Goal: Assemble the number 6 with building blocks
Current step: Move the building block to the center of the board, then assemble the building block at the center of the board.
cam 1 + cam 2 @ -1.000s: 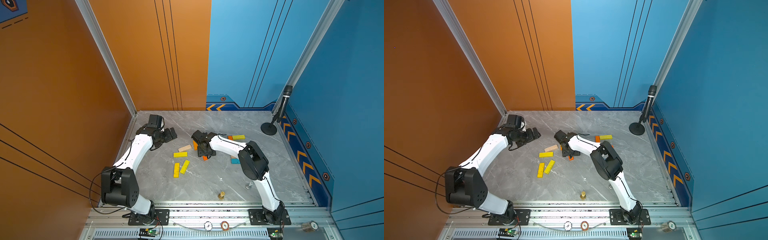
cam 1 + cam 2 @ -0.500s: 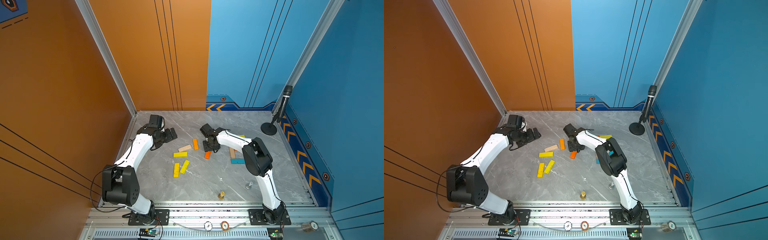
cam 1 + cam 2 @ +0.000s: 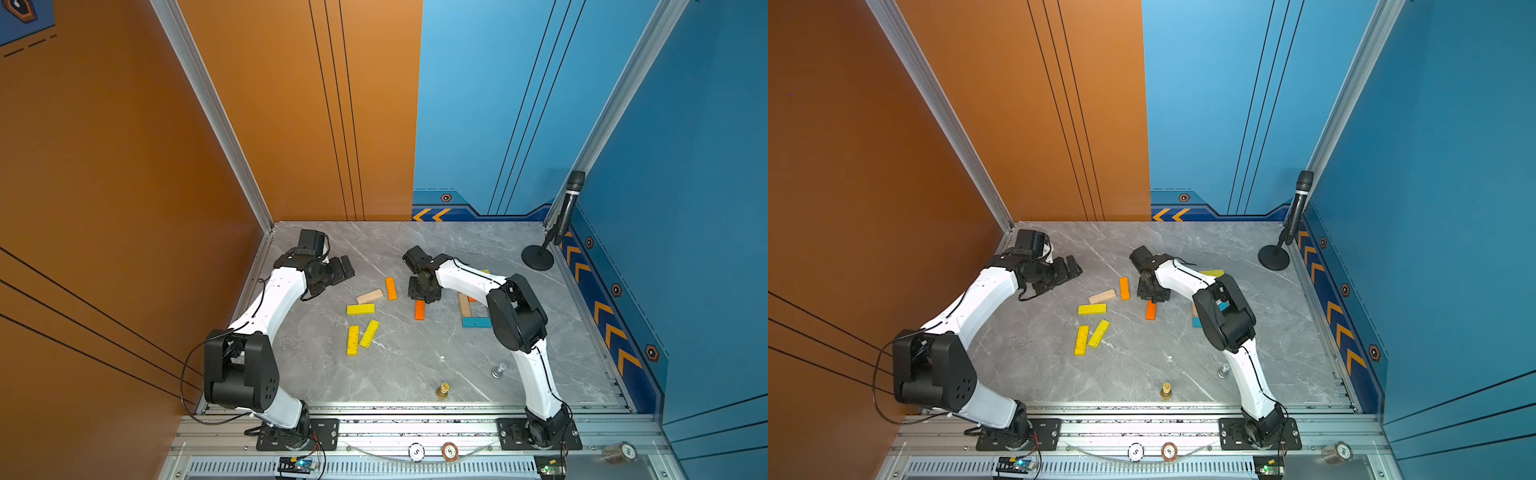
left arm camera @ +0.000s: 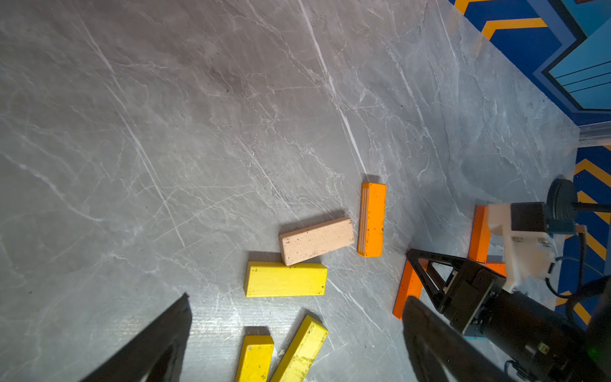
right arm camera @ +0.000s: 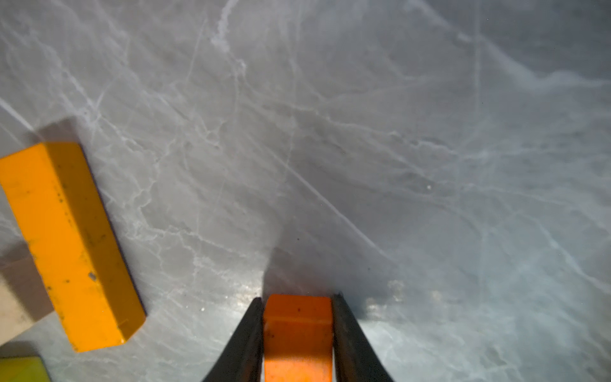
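Right gripper (image 5: 297, 297) is clamped on 1 end of an orange plank (image 5: 297, 337), a finger pressed to each side. The plank is mid-table on the grey marble table (image 3: 395, 365); cannot tell whether it is lifted or resting.

Left gripper (image 3: 343, 270) has its jaws spread wide and holds nothing, near the far-left corner.

Loose blocks:
- 2nd orange plank (image 3: 390, 288)
- tan plank (image 3: 369, 296) just beside it
- 3 yellow planks (image 3: 360, 309) close by

Partial 6 sits on the right. A tan side plank (image 3: 464, 304) meets a teal plank (image 3: 476, 322) at a corner. The rest is hidden under the right arm.
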Robot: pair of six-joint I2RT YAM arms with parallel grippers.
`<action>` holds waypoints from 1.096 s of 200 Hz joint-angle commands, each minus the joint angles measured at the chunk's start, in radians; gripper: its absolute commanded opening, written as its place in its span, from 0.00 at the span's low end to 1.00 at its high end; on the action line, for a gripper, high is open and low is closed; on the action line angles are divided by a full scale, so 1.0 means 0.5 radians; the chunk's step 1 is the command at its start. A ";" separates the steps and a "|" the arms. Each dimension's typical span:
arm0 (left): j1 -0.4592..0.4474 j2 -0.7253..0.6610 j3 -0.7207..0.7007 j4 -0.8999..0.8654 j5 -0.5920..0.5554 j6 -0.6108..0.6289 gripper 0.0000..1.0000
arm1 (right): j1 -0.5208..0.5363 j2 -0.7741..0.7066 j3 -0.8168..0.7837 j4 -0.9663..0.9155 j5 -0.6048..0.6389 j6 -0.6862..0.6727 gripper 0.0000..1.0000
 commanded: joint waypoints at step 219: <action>-0.035 -0.075 -0.057 0.048 0.086 -0.047 0.99 | 0.051 -0.126 0.150 -0.416 0.218 -0.114 0.61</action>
